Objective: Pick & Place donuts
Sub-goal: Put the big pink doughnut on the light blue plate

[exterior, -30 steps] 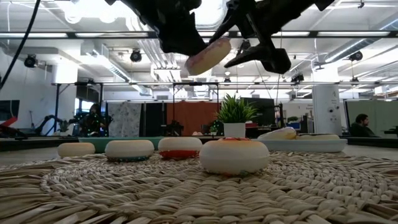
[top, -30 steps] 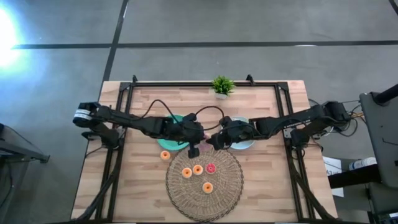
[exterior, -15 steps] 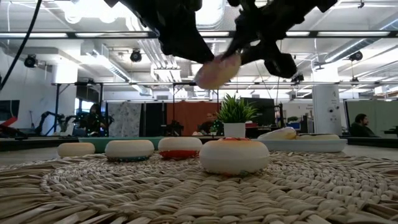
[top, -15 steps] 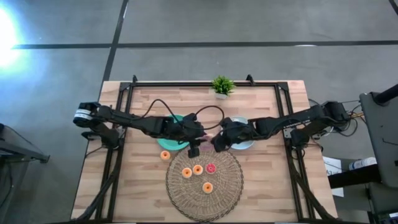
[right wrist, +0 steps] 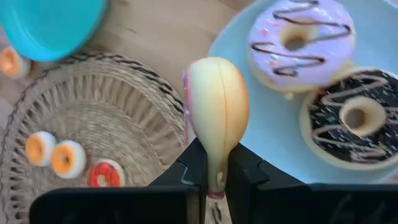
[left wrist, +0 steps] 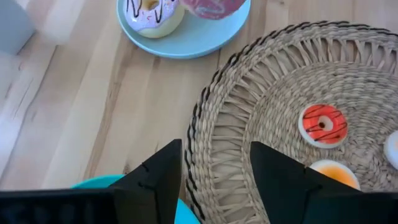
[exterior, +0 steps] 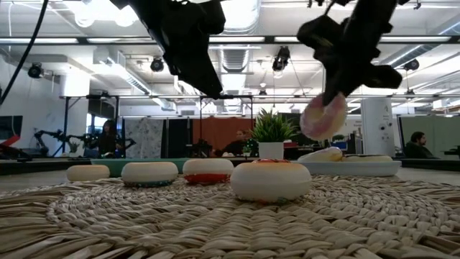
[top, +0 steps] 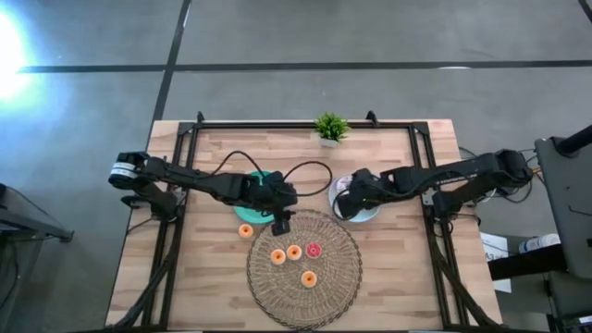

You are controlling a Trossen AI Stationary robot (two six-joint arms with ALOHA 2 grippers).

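Right gripper (right wrist: 214,165): fingers were clamped on the edge of a pink-frosted donut (right wrist: 217,115), held on edge.
Left gripper (left wrist: 214,168): parted, empty, over the wicker mat (left wrist: 280,106) rim.
Risk: thin edge grip; donut could pivot or drop.
Room: light-blue plate (right wrist: 273,134) ahead already carried two donuts; little bare space near its edge.

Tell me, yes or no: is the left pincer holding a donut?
No, the left pincer is open and empty above the wicker mat's edge.
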